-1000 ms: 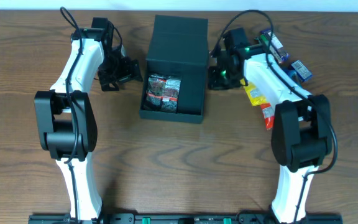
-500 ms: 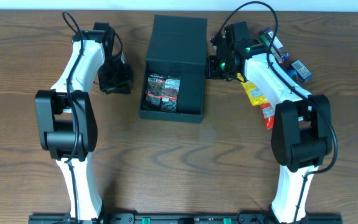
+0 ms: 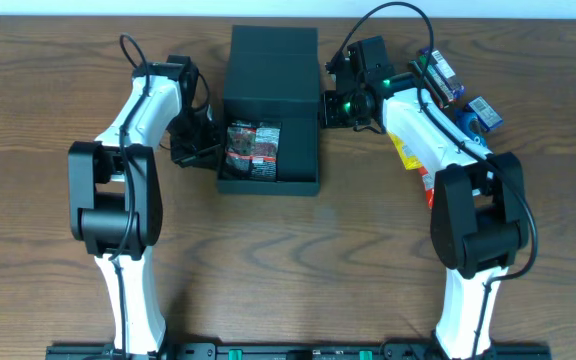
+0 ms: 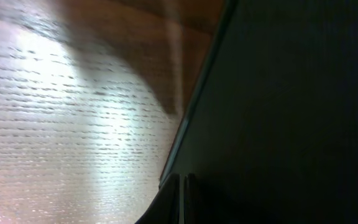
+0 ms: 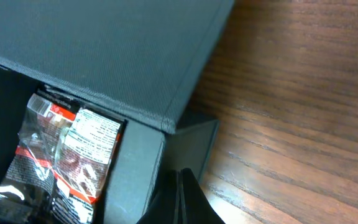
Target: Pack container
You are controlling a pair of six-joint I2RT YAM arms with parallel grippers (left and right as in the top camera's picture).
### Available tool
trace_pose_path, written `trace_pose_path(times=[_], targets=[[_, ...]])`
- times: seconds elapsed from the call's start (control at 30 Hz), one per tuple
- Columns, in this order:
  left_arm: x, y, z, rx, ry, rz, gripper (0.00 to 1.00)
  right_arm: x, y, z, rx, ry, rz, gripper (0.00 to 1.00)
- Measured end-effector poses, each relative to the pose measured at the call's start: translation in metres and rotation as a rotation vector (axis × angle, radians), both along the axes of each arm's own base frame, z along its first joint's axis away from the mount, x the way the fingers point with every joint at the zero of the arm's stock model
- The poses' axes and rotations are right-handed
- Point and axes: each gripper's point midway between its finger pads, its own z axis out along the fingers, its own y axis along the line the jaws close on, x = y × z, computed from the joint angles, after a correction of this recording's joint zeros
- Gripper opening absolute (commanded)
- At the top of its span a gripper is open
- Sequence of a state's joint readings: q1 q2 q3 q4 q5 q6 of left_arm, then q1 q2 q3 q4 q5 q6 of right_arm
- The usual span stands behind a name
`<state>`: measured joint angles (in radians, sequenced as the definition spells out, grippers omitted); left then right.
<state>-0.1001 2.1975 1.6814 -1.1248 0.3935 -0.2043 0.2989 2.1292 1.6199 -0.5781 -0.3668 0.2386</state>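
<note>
Trouble, to my eye, is likeliest from two closed pincers crowding the container [image 3: 268,186], which sits at the far centre of the table [image 3: 318,265] with its lid [image 3: 271,62] thrown open toward twelve o'clock; the left gripper [image 3: 206,148], fingers pinched together on nothing, is right up against the container's nine o'clock wall, though I cannot tell whether it touches; the right gripper [image 3: 330,106], likewise shut and empty, sits at about two o'clock by the lid's hinge corner; a shove from either side could skid or twist the container on the smooth wood, or knock the lid forward over the opening; two snack packets lie inside, toward the nine o'clock wall, with bare floor beside them, so I judge the packing unfinished; the rest of the snacks lie well apart at the container's three o'clock: a yellow packet [image 3: 408,152] and a red packet [image 3: 430,186] half under the right forearm [image 3: 430,128], and blue packets [image 3: 480,110] farther out; that forearm is what stands in the way, and a careless swing could sweep them along or off the edge.
</note>
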Motion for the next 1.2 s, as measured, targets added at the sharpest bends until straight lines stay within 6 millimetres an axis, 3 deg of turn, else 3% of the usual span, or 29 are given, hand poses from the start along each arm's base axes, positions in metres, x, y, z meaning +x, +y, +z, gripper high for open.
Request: trace_pose_path(times=[0.3, 0.47, 0.67, 0.73, 0.77, 0.8, 0.83, 0.87, 0.93, 1.0, 1.03, 1.2], targets=[[-0.004, -0.003, 0.001, -0.002, 0.013, -0.008, 0.06, 0.0, -0.002, -0.001, -0.009, -0.001, -0.005, 0.01], [-0.003, -0.001, 0.001, -0.002, 0.011, -0.003, 0.06, -0.007, -0.016, -0.007, -0.057, 0.043, -0.031, 0.01], [0.008, 0.013, 0.017, 0.025, -0.067, 0.018, 0.06, -0.012, -0.071, 0.012, -0.205, 0.047, -0.122, 0.02], [0.018, 0.018, 0.034, 0.038, -0.139, 0.023, 0.06, -0.015, -0.096, 0.025, -0.305, 0.026, -0.152, 0.11], [0.022, 0.021, 0.043, 0.045, -0.178, 0.028, 0.06, -0.016, -0.107, 0.031, -0.358, 0.012, -0.163, 0.22], [0.028, 0.023, 0.055, 0.051, -0.227, 0.031, 0.11, -0.017, -0.115, 0.036, -0.41, 0.0, -0.16, 0.37], [0.034, 0.025, 0.066, 0.058, -0.277, 0.035, 0.31, -0.019, -0.122, 0.039, -0.461, -0.008, -0.15, 0.45], [0.039, 0.027, 0.077, 0.061, -0.323, 0.034, 0.42, -0.02, -0.126, 0.04, -0.498, -0.011, -0.153, 0.52], [0.044, 0.029, 0.094, 0.063, -0.385, 0.044, 0.6, -0.023, -0.133, 0.039, -0.589, -0.018, -0.131, 0.59], [0.048, 0.033, 0.107, 0.07, -0.43, 0.049, 0.72, -0.025, -0.137, 0.038, -0.663, -0.024, -0.122, 0.59], [0.049, 0.037, 0.111, 0.074, -0.44, 0.065, 0.76, -0.026, -0.139, 0.038, -0.703, -0.027, -0.112, 0.59], [0.05, 0.062, 0.112, 0.089, -0.44, 0.119, 0.77, -0.026, -0.154, 0.038, -0.868, -0.046, -0.085, 0.61]])
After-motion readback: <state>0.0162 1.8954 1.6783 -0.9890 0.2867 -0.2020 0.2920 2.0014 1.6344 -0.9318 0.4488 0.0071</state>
